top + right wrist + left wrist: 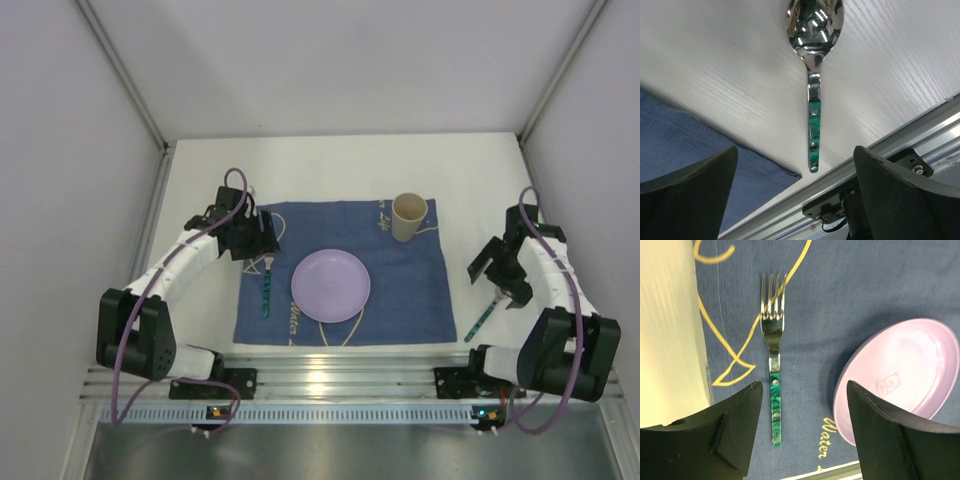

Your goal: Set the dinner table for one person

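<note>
On the plain white matte desk (730,60), just off the right edge of the blue cloth placemat (685,135), a green-handled steel spoon (813,87), centred below the right jaws (the nearer pair). Long axis straight away from them, handle end nearer, bowl farther, so a closure across the handle's width. Wide open and empty, those. Likewise spread and empty, the left jaws above the green-handled steel fork (774,370) beside the round lilac plate (900,375). Beige cup (409,216) well apart at the mat's far corner; no obstruction.
</note>
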